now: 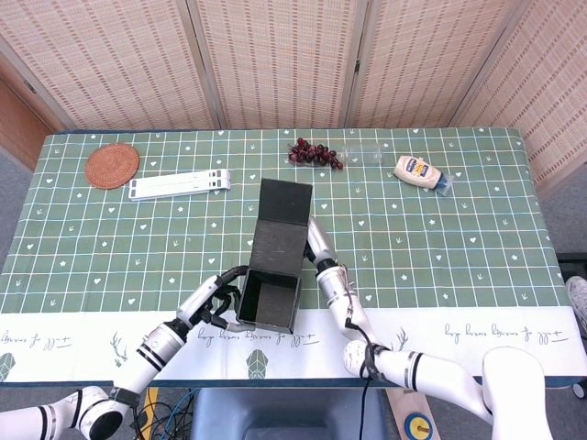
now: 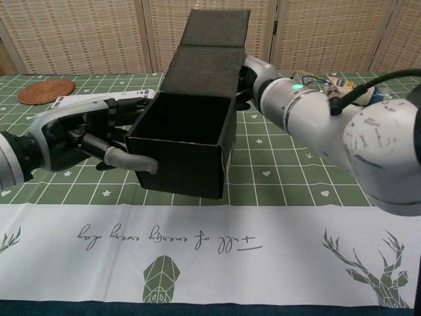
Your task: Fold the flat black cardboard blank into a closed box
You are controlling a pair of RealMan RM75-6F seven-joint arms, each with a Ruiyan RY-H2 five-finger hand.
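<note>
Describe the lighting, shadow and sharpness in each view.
Head view: soft, even light, sharp throughout, only a faint shadow beside the open black cardboard box. Chest view: the box interior reads as near-featureless black, and the right arm's white shell looms large at close range with a small green indicator glowing.

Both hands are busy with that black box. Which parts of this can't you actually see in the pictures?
- Right hand: in both views the box covers its fingers, so its hold cannot be made out.
- Left hand: in the chest view some fingers go behind the box wall.
- Box underside: hidden in both views.
- Bottle label: too small to read in the head view; the right arm partly covers it in the chest view.
</note>
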